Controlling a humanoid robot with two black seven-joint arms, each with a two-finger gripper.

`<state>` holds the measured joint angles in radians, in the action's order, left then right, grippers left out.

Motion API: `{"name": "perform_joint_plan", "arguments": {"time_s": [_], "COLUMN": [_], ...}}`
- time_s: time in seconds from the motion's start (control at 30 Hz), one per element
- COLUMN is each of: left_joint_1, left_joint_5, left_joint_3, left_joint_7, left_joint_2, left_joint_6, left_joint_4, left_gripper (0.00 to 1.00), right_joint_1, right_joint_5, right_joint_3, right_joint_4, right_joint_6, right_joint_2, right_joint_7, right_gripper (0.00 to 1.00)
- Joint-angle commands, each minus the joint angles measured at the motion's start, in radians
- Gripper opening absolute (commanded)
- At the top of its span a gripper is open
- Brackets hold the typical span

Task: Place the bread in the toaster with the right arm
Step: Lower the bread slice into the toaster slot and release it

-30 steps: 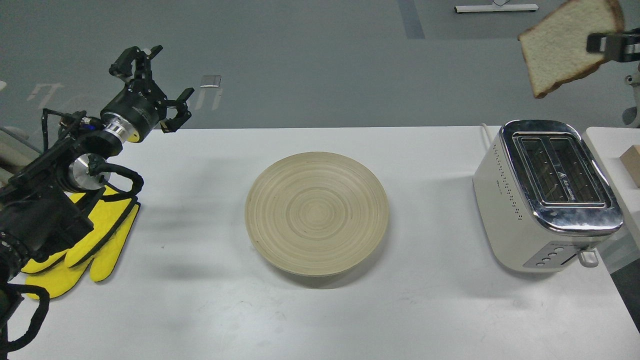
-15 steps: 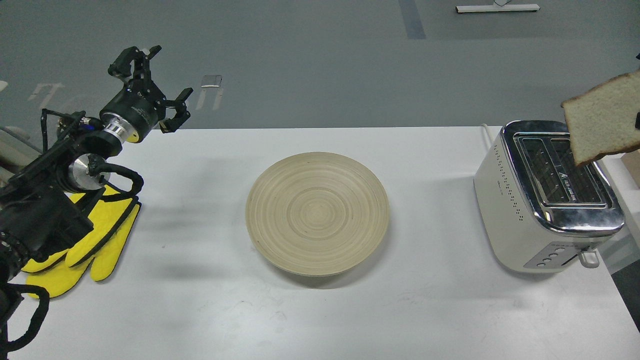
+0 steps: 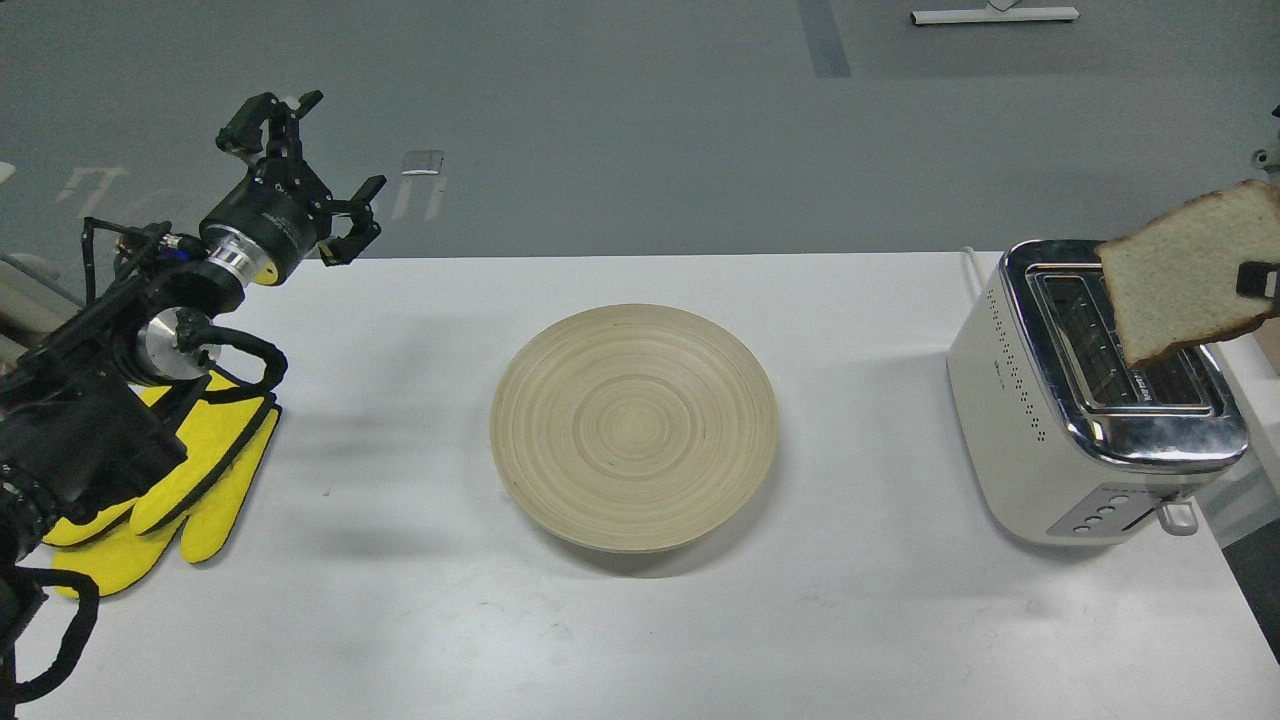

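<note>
The cream-white toaster (image 3: 1030, 420) stands at the right end of the white table (image 3: 400, 600), chrome top and two slots facing up. My right gripper (image 3: 1262, 281) shows only as a black tip at the right edge, shut on the bread (image 3: 1175, 272). The slice hangs tilted just above the toaster's slots, its lower corner over the right-hand slot. My left gripper (image 3: 305, 165) is open and empty, raised above the table's back left corner.
A round beige wooden plate (image 3: 633, 427) sits in the middle of the table. Yellow gloves (image 3: 195, 480) lie at the left under my left arm. A second white surface with a wooden block (image 3: 1262, 318) adjoins the table right of the toaster.
The bread has come down from high at the upper right and now shifted left, hanging over the toaster's slots. The left arm has not moved.
</note>
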<state>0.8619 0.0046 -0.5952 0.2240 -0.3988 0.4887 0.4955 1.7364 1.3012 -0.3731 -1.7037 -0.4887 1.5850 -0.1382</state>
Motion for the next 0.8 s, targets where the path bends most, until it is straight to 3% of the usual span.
{"name": "perform_joint_plan", "arguments": {"time_s": [0.0, 0.77], "left_joint_1": [0.000, 0.000], "left_joint_5": [0.000, 0.000], "left_joint_3": [0.000, 0.000], "left_joint_7": [0.000, 0.000], "left_joint_2": [0.000, 0.000], "left_joint_6": [0.000, 0.000], "left_joint_4": [0.000, 0.000], "left_gripper": [1.00, 1.00], "right_joint_1": [0.002, -0.046], "right_joint_5": [-0.042, -0.048], "right_joint_3": [0.008, -0.023], "right_joint_4": [0.001, -0.001], "right_joint_6": [0.000, 0.000], "right_joint_2": [-0.008, -0.016], "right_joint_7": [0.005, 0.020], "right_gripper": [0.00, 0.00]}}
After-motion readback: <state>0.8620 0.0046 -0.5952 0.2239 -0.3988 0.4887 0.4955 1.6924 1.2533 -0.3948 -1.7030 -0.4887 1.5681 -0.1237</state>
